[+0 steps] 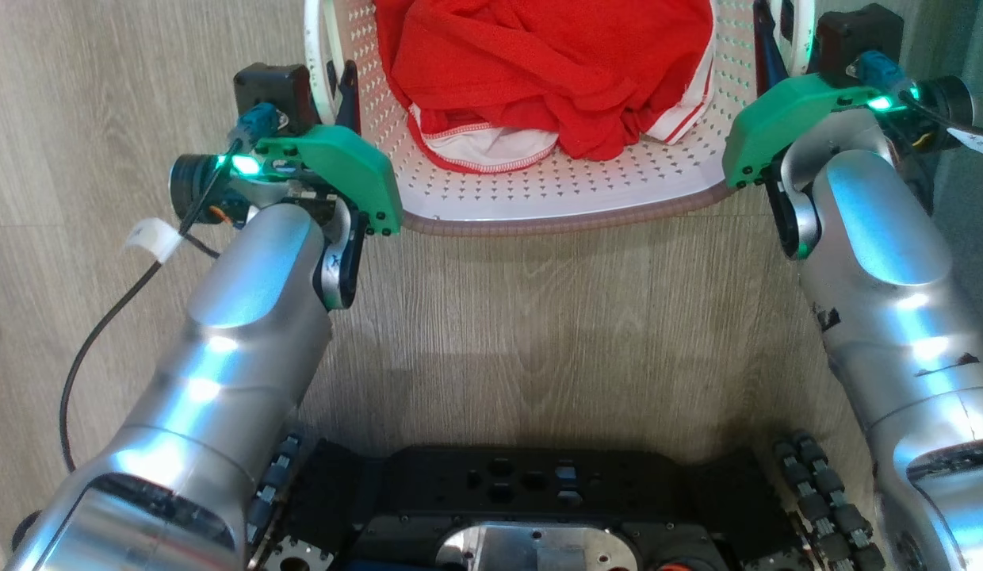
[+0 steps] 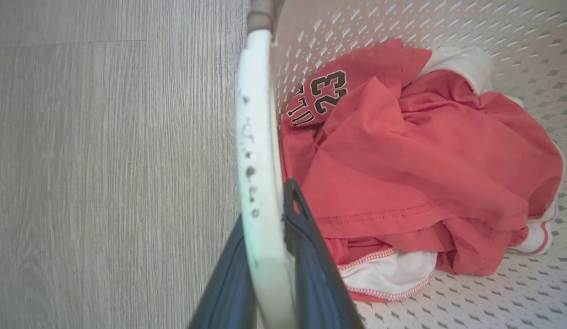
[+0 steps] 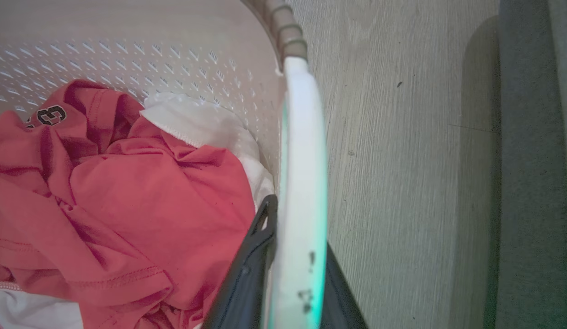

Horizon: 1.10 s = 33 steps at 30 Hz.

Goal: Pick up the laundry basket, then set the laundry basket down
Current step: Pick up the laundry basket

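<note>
The laundry basket (image 1: 539, 190), cream-white and perforated with a brown rim (image 1: 555, 222), sits between my two arms at the top of the head view. A red jersey (image 1: 539, 63) with white trim lies crumpled inside it. My left gripper (image 1: 341, 79) is shut on the basket's left white handle (image 2: 258, 160), one dark finger (image 2: 306, 237) inside the basket and the other outside. My right gripper (image 1: 773, 40) is shut on the right white handle (image 3: 302, 183) in the same way. Whether the basket's bottom touches the floor is hidden.
Pale wood-look floor (image 1: 539, 317) lies all around. My black wheeled base (image 1: 531, 507) is at the bottom of the head view. A black cable (image 1: 103, 325) hangs off my left wrist. A grey upright surface (image 3: 530, 160) stands just right of the basket.
</note>
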### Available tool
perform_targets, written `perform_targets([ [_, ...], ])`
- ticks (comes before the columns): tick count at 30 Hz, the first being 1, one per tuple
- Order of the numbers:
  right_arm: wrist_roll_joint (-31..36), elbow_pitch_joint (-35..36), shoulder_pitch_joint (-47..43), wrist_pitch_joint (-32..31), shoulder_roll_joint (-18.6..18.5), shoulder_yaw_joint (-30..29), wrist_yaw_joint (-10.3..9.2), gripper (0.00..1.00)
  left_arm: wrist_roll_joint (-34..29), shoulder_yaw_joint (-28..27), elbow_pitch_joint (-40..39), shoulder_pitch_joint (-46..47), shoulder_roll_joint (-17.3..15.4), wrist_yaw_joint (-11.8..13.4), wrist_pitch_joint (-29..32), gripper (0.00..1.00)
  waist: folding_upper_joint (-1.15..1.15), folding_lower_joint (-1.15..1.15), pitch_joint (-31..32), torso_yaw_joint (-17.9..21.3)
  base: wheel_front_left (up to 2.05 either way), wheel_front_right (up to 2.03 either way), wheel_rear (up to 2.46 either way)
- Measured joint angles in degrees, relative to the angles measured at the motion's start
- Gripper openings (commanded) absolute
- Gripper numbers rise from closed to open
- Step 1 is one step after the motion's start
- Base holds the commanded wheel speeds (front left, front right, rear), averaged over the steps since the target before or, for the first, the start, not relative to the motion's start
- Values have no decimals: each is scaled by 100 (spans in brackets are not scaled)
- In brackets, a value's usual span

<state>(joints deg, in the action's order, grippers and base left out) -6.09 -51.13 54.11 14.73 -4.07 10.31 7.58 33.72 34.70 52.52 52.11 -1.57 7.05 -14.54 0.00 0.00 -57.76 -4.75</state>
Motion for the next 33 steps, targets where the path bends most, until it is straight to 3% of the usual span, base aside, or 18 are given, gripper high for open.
perform_targets([
  [17,-319,-368,14,-1,1,121,0,0,73,182,170,-28,0,36,1,0,0,0,340,31,0,0,0],
  [33,-1358,-1259,-512,-1,60,853,1,0,374,641,792,-697,33,-171,11,0,0,0,1415,155,0,0,0],
])
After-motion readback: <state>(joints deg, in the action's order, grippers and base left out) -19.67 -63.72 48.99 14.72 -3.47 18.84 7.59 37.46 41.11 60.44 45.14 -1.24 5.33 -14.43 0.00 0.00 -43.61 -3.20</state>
